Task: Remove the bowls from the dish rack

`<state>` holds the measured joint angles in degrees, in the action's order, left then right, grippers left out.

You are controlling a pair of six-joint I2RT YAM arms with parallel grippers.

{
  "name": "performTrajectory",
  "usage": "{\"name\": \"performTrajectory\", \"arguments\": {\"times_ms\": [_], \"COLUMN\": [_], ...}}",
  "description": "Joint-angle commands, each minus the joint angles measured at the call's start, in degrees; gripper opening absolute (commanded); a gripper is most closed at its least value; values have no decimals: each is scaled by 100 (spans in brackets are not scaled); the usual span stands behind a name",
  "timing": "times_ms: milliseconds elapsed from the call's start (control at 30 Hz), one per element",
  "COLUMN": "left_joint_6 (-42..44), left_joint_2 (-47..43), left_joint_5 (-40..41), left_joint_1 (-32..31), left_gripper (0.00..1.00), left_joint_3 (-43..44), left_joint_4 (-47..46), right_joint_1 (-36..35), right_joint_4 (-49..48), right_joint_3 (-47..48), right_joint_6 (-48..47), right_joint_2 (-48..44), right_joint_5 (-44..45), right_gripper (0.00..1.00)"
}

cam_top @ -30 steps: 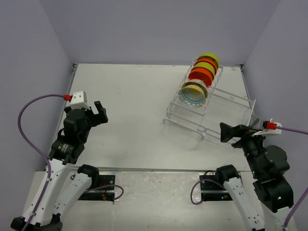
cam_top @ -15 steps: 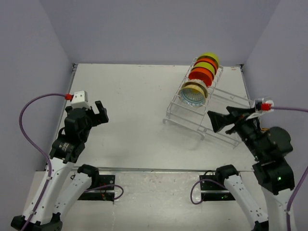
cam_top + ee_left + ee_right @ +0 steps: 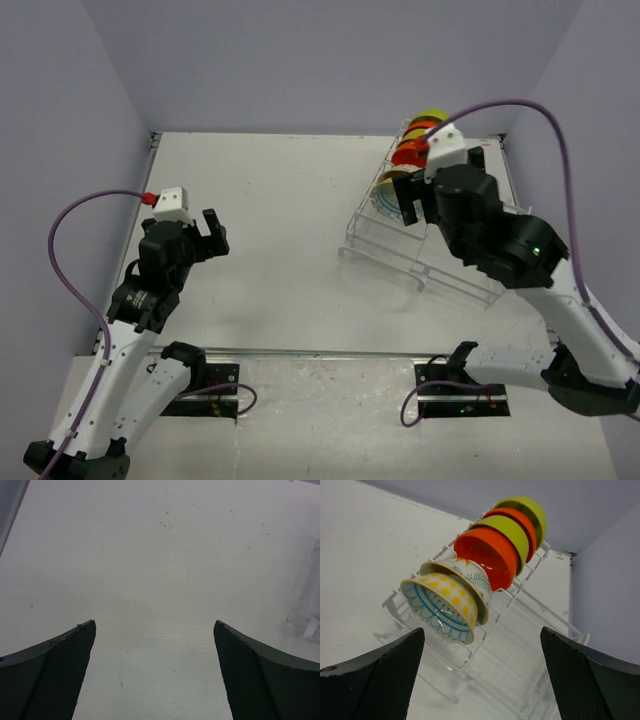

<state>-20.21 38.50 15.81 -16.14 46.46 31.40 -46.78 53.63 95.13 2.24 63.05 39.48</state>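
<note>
The white wire dish rack [image 3: 455, 270] stands at the back right. Several bowls stand on edge in its dividers. In the right wrist view the row runs from a cream bowl with yellow dots and a blue patterned inside [image 3: 440, 607], past a second patterned bowl [image 3: 470, 575], an orange-red one [image 3: 487, 560] and a lime-green one [image 3: 507, 530], to two more behind. My right gripper [image 3: 482, 628] is open and empty, hovering above the rack [image 3: 520, 655] near the front bowl [image 3: 388, 195]; it also shows in the top view [image 3: 408, 205]. My left gripper [image 3: 212, 232] is open and empty over the bare table [image 3: 154, 622].
A corner of the rack [image 3: 310, 615] shows at the right edge of the left wrist view. Grey walls enclose the table on three sides. The right arm's purple cable [image 3: 520, 105] arcs over the rack's far end.
My right arm has swung up from the table's near right edge and now reaches over the rack, above the front bowls. The left arm has barely moved.
</note>
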Motion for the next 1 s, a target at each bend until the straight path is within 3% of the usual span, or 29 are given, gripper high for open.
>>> {"name": "performTrajectory", "arguments": {"times_ms": [0,67,167,333,467,567,733,967], "left_joint_6": [26,26,34,61,52,52,52,43], "left_joint_2": [-62,-62,-62,-88,-132,-176,-203,-247], "left_joint_5": [-122,-140,-210,-342,-333,-333,-333,-342], "left_joint_1": [41,41,41,41,32,32,32,15], "left_gripper": [100,100,100,100,100,100,100,100], "left_joint_3": [4,-5,-23,-40,-49,-49,-58,-75], "left_joint_4": [-125,-125,-134,-169,-169,-178,-178,-187], "right_joint_1": [-497,-525,-577,-639,-630,-621,-613,-349], "right_joint_4": [491,404,17,-449,-792,-1038,-1143,-1600], "right_joint_3": [163,330,339,94,-144,-223,-460,-1172], "right_joint_6": [-1004,-1164,-1638,-2270,-2578,-2746,-2738,-2773], "right_joint_2": [839,1068,1254,1509,1597,1632,1667,1474], "right_joint_5": [1667,1624,1510,1431,1422,1404,1351,1202], "right_gripper": [93,87,71,63,62,52,44,42]}}
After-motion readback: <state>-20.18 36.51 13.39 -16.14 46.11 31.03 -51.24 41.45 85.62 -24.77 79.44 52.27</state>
